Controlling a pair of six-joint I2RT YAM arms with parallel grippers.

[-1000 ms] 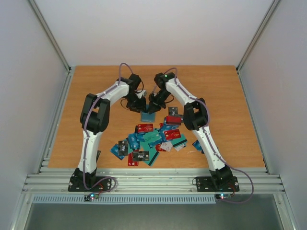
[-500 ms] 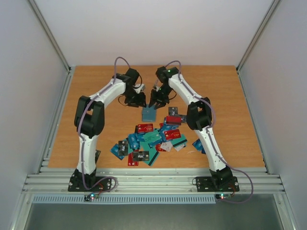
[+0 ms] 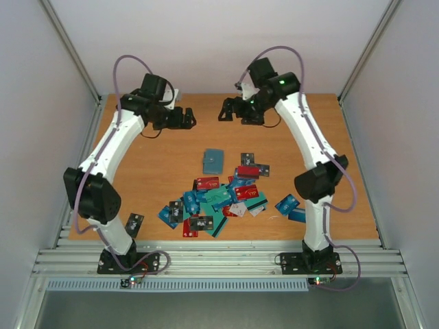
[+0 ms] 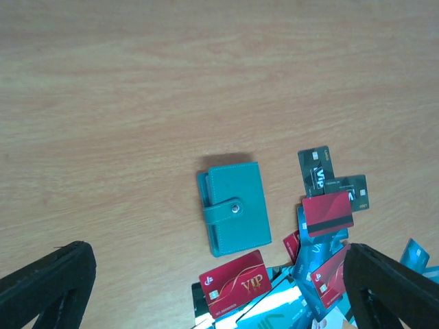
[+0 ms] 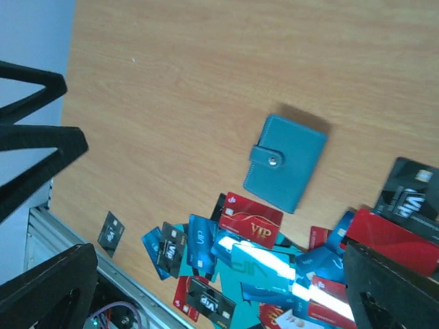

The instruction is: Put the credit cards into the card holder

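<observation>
Status: holder [image 3: 213, 160] lies flat on the table [image 3: 164, 171] at the centre of the top view, folded shut with its snap strap fastened. Nothing grips it. Cards [image 3: 219, 200] lie in a loose overlapping heap just below it. A few lie apart: one black at lower left, some blue at lower right. No card can be seen in the holder.

Left gripper [image 3: 189, 119] hangs at upper left of the holder, right gripper [image 3: 223, 111] at upper right. Both are raised well clear of the table, jaws spread wide and empty.

Step in hand, as judged: drawing both arms back from the holder, just closed. The next move calls for both grippers to go on drawing back, away from the closed holder.
</observation>
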